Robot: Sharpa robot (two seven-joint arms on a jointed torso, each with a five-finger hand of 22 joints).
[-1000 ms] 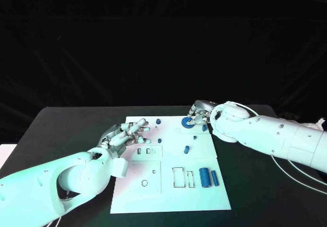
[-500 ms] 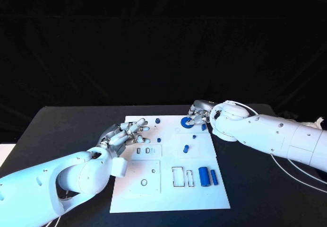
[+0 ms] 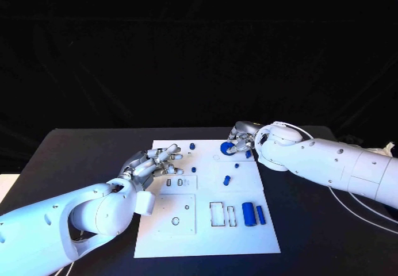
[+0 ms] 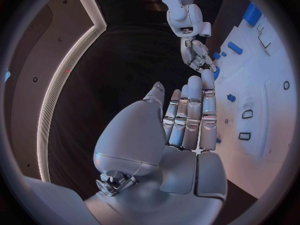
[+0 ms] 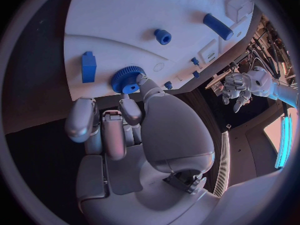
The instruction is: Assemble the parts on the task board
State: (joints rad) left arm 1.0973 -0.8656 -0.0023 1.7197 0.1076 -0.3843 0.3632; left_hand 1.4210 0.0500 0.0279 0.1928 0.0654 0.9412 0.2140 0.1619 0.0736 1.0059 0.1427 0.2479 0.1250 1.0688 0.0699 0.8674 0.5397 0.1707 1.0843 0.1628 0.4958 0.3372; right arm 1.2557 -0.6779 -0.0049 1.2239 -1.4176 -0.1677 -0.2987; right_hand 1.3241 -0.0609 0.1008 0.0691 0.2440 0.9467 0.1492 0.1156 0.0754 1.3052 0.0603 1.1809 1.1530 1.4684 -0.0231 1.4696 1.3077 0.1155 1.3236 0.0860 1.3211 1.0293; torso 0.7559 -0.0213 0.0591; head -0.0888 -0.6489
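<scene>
The blue wheel [image 3: 226, 148] sits near the far edge of the white board [image 3: 207, 236], at about one o'clock from the board's middle. The right hand [image 3: 242, 138] is right there, its fingers [image 5: 129, 110] touching the wheel's rim, though I cannot tell if they grip it. The left hand [image 3: 154, 163] waits at ten o'clock, farther away, fingers apart and holding nothing.

Left hand [image 3: 156, 163] open, fingers straight, right hand [image 3: 240, 140] fingers curled, pinching

right hand [image 3: 241, 137] still in the same place over the task board [image 3: 207, 230], gear [image 3: 227, 148] likewise
</scene>
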